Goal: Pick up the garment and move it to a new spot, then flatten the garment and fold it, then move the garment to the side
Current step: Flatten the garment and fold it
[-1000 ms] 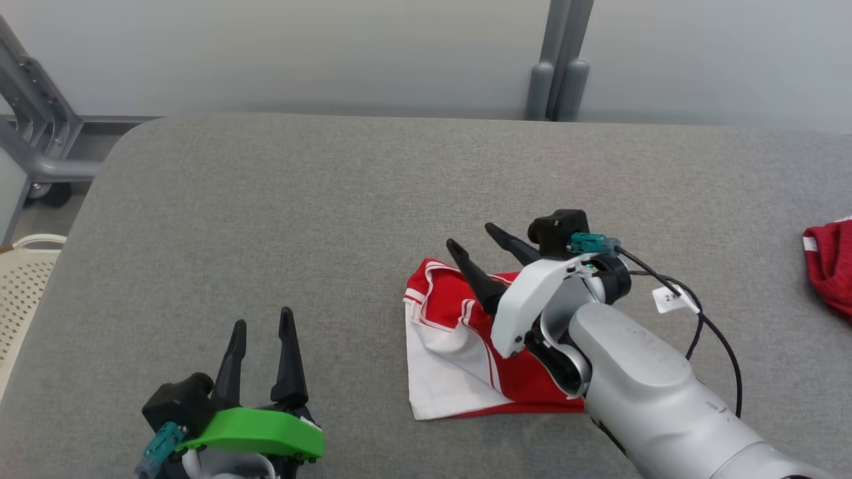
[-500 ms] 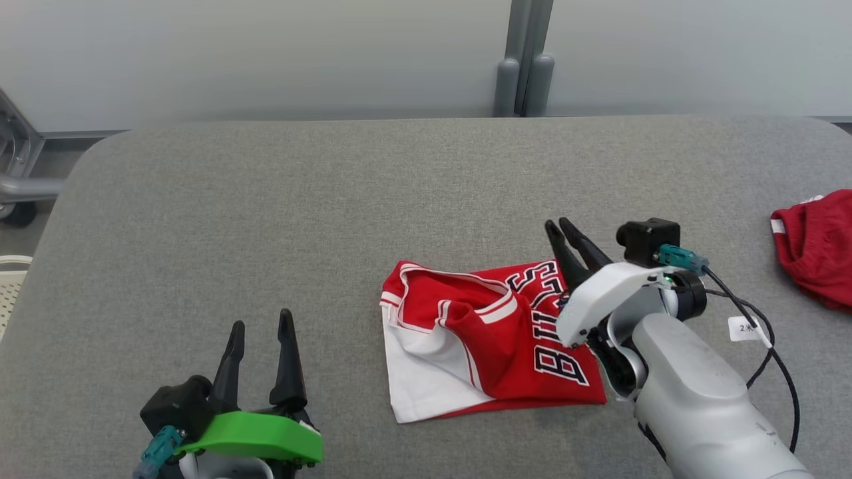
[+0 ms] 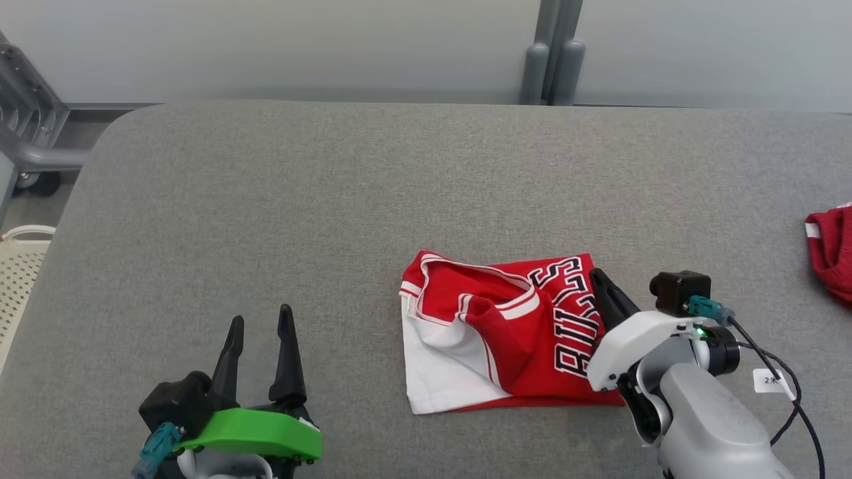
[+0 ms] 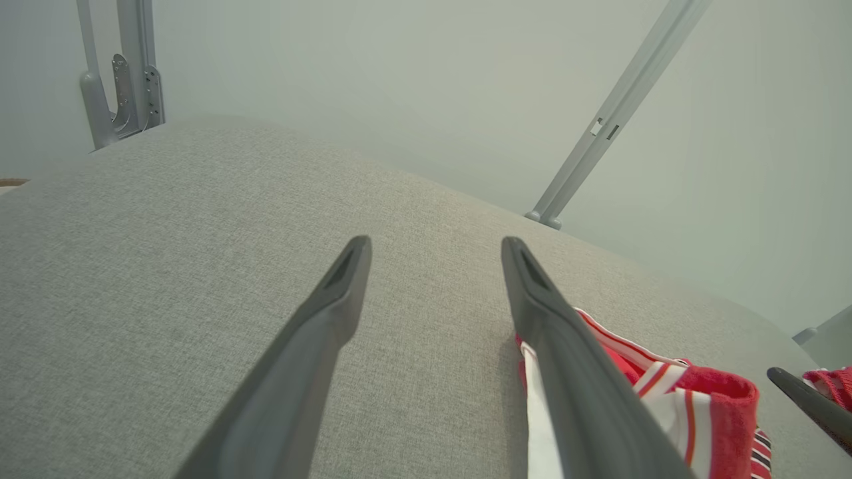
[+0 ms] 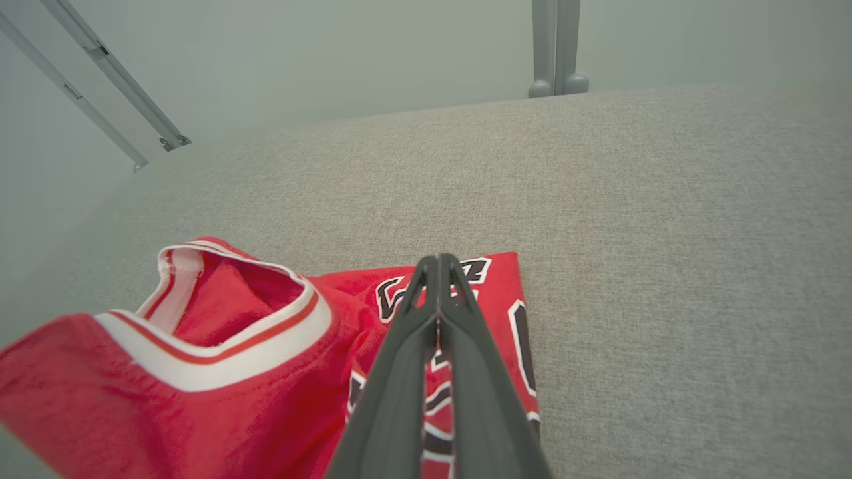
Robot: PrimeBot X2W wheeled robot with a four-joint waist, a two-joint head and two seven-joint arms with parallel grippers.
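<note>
Bright even light; soft shadows; wrist views distorted

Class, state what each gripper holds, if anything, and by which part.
Nothing: the left gripper is open; the right gripper is shut over the jersey, no cloth pinched.

Garment (image 3: 466, 359) lettering (image 3: 574, 326) — partly behind the right tool (image 3: 594, 274)

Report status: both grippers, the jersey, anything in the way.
Left gripper open, clear of jersey. Right gripper shut, fingers over its right edge, nothing visibly pinched. Folded, collar bunched. Second red garment far right, apart.
</note>
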